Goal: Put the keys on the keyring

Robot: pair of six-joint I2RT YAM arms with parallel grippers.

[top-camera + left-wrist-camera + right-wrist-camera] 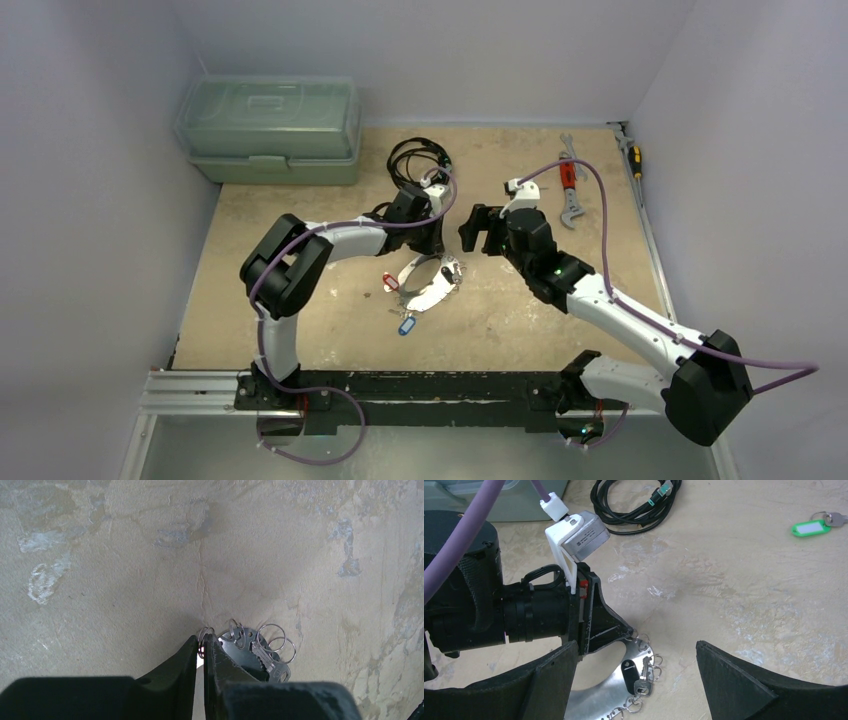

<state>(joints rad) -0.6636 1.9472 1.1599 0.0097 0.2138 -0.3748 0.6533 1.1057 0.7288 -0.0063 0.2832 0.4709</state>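
Observation:
The keyring (pixel 425 287) is a flat silvery crescent plate (pixel 599 690) with several small split rings along its rim, lying mid-table. My left gripper (pixel 436 246) is shut on the split ring (pixel 203 639) at the plate's far end, its fingertips (pixel 212 645) pinching the wire. A silver key with a black tag (pixel 642 677) lies on the plate. A red-headed key (pixel 390 283) and a blue-tagged key (pixel 406 325) lie by the plate's left side. A green-tagged key (pixel 809 528) rests farther off. My right gripper (pixel 478 228) hovers open just right of the left one, beyond the plate's far right edge, holding nothing.
A green toolbox (pixel 270 130) stands at the back left. A black coiled cable (pixel 415 160) lies behind the left gripper. A red-handled wrench (pixel 568 182) and a screwdriver (pixel 632 155) lie at the back right. Walls close the table on three sides.

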